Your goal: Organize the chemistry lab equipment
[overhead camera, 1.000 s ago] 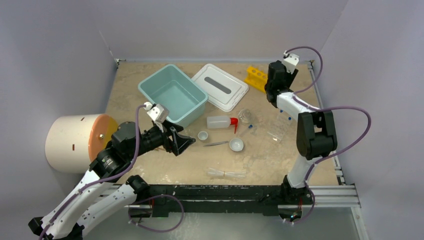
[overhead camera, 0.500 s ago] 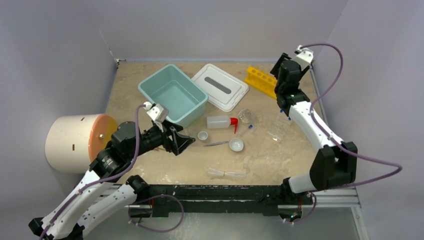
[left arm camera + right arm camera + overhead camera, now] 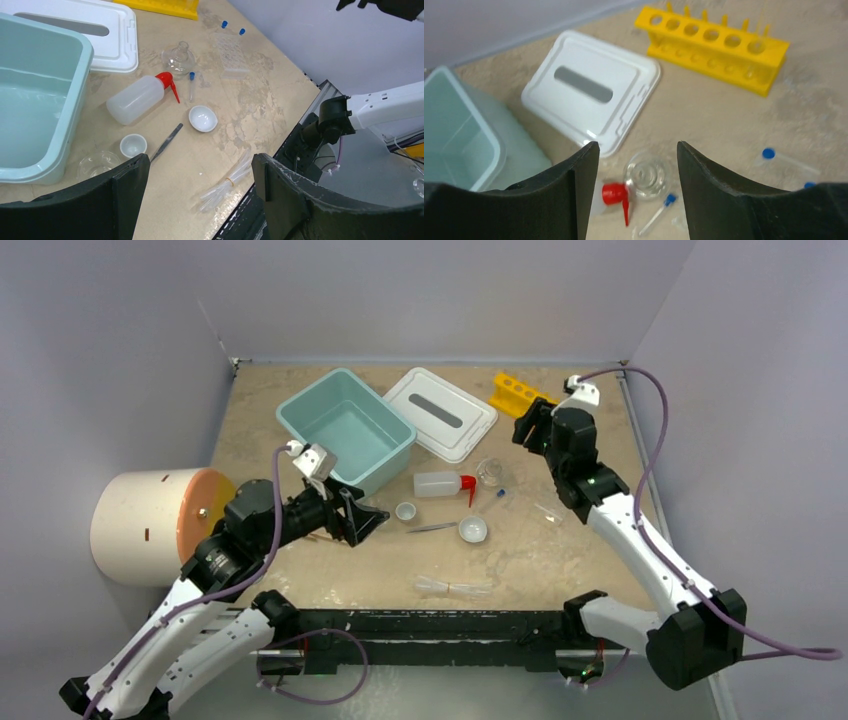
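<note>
The left gripper (image 3: 365,520) at 8 o'clock and the right gripper (image 3: 530,425) at 2 o'clock hang spread and empty; the squeeze bottle (image 3: 440,483), tweezers (image 3: 432,528) and bowls (image 3: 472,530) lie mid-table; a careless descent might knock the glass flask (image 3: 489,472) or roll the bottle.

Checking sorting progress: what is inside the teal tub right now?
Nothing visible: the teal tub shows a bare floor from overhead. The left arm hides part of its near rim.

open teal tub (image 3: 345,430) on the tan worktop (image 3: 560,570), white lid (image 3: 440,412) flat just beside it; cream orange-faced cylinder (image 3: 135,525) at the left edge.
</note>
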{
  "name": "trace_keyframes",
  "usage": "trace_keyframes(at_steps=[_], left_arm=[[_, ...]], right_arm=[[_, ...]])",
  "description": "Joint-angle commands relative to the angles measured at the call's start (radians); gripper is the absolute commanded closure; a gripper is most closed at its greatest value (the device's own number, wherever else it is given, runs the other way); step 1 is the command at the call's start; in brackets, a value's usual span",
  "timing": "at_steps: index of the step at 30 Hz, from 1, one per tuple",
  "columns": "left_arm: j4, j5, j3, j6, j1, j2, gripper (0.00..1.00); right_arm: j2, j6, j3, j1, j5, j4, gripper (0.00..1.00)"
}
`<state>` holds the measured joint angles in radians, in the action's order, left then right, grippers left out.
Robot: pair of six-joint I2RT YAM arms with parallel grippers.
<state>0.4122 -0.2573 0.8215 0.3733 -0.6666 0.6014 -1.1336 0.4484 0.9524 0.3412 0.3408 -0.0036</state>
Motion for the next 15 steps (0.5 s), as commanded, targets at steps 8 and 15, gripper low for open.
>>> trace_keyframes(at_steps=[8, 15], left_arm=[[-0.041, -0.029, 0.002, -0.019, 0.03, -0.004, 0.24], [-0.042, -0.037, 0.002, -0.017, 0.046, -0.005, 0.24]], right_arm=[[0.08, 0.149, -0.16, 0.05, -0.105, -0.17, 0.44], [-0.009, 0.194, -0.206, 0.068, -0.092, -0.156, 0.46]])
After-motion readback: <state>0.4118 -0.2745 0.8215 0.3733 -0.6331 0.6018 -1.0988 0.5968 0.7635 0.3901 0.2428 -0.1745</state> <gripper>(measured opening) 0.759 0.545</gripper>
